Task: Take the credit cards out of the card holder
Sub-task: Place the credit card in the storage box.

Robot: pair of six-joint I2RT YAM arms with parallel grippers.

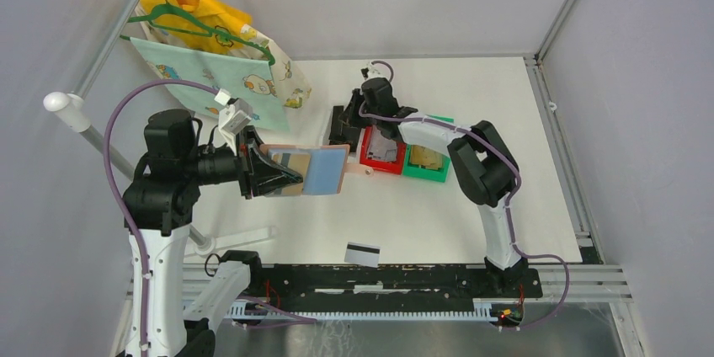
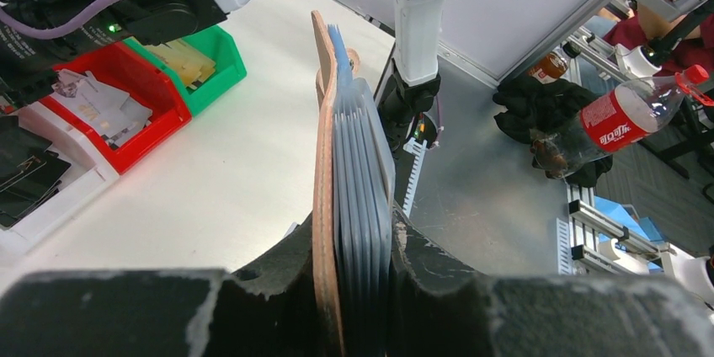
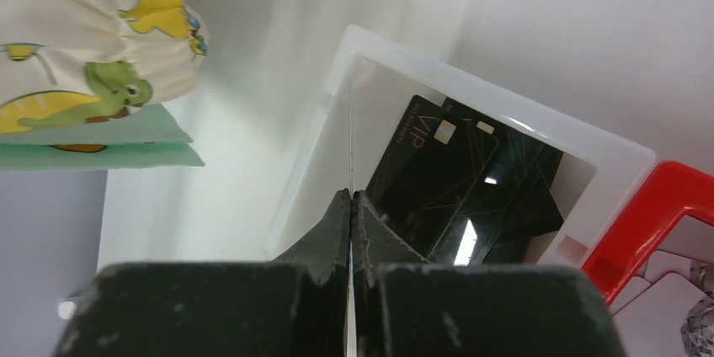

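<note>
Card holder [image 1: 324,169] hangs open in the air over the counter [image 1: 471,222]. Your left pincer [image 2: 354,281] clamps it at a narrow gap, across the brown cover and the clear pockets. Your right pincer [image 3: 351,205] is pinched tight on what looks like a thin card [image 3: 349,138], seen edge-on above the white bin [image 3: 505,109], where black cards [image 3: 446,180] lie. A striped card [image 1: 362,253] lies on the counter near the bases. Step looks like binning a card. Next, let go over the bin, then reach for the pockets, with the left grip firm.

"VIP" on a black card [image 3: 429,176] (inside the white bin [image 3: 505,111])
</note>
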